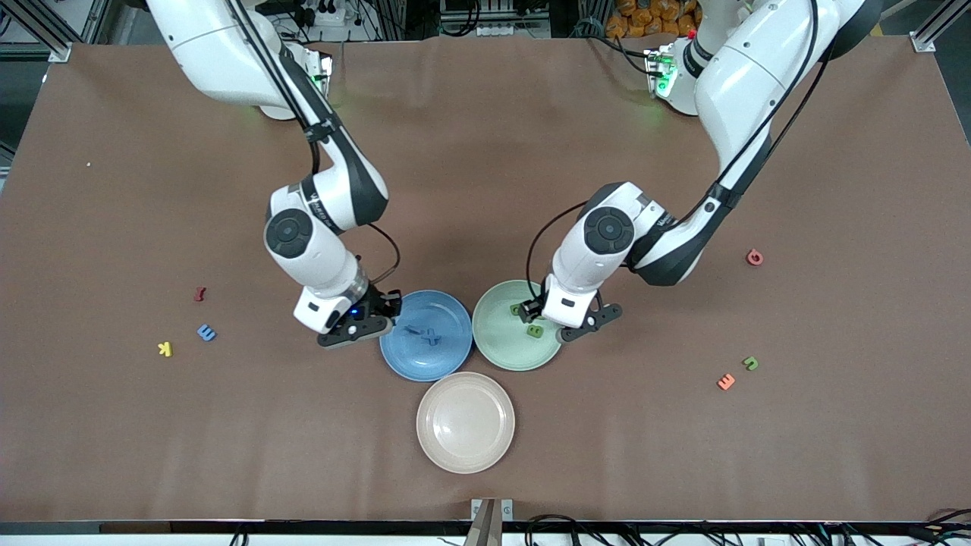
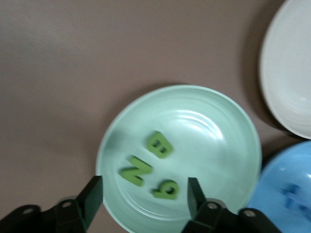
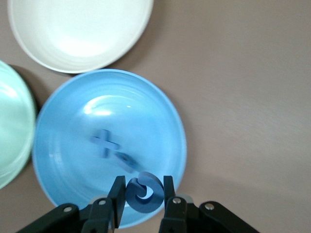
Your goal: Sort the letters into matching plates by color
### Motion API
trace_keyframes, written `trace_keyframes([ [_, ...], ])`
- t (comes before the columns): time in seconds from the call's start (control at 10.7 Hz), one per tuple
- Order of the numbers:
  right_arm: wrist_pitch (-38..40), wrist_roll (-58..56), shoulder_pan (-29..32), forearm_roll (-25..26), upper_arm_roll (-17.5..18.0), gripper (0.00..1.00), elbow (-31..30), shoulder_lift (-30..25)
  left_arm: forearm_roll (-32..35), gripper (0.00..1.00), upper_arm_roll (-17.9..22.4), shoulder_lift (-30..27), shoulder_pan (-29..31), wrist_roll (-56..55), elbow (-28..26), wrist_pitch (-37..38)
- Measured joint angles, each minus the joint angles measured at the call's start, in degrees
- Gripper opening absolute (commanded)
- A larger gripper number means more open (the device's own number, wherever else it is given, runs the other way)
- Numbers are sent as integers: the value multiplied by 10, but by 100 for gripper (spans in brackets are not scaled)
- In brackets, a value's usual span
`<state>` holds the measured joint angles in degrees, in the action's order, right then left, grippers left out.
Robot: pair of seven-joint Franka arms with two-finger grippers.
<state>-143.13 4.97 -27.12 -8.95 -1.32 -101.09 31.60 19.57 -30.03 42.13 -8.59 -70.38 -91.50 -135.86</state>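
Nearest the camera sits the beige plate (image 1: 465, 422), bare, well below both grippers. Directly under the left gripper (image 2: 143, 194) lies the pale green plate (image 2: 180, 155); its fingers stand spread, released, with three green letters (image 2: 150, 167) lying in the plate between and just ahead of them, apparently a drop-off. Over the rim of the blue plate (image 3: 109, 145) hangs the right gripper (image 3: 143, 194), clenched on a blue letter (image 3: 143, 190), poised to join what look like two blurred blue letters (image 3: 112, 148) inside.
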Motion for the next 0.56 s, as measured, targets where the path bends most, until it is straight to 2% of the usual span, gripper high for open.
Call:
trace_keyframes([
  [0.09, 0, -1, -11, 0, 1, 22, 18, 13, 14, 100, 8, 0, 3, 15, 3, 22],
  [0.19, -1, -2, -21, 0, 2, 36, 37, 28, 19, 100, 12, 0, 9, 43, 6, 45],
  [0.28, -2, -3, -29, 0, 3, 92, 54, 44, 20, 100, 13, -1, 19, 80, 9, 72],
  [0.37, -2, -11, -32, 0, 3, 100, 66, 57, 21, 100, 13, -4, 27, 115, 15, 96],
  [0.56, -3, -21, -30, 0, 0, 100, 79, 69, 21, 100, 15, -12, 47, 175, 33, 139],
])
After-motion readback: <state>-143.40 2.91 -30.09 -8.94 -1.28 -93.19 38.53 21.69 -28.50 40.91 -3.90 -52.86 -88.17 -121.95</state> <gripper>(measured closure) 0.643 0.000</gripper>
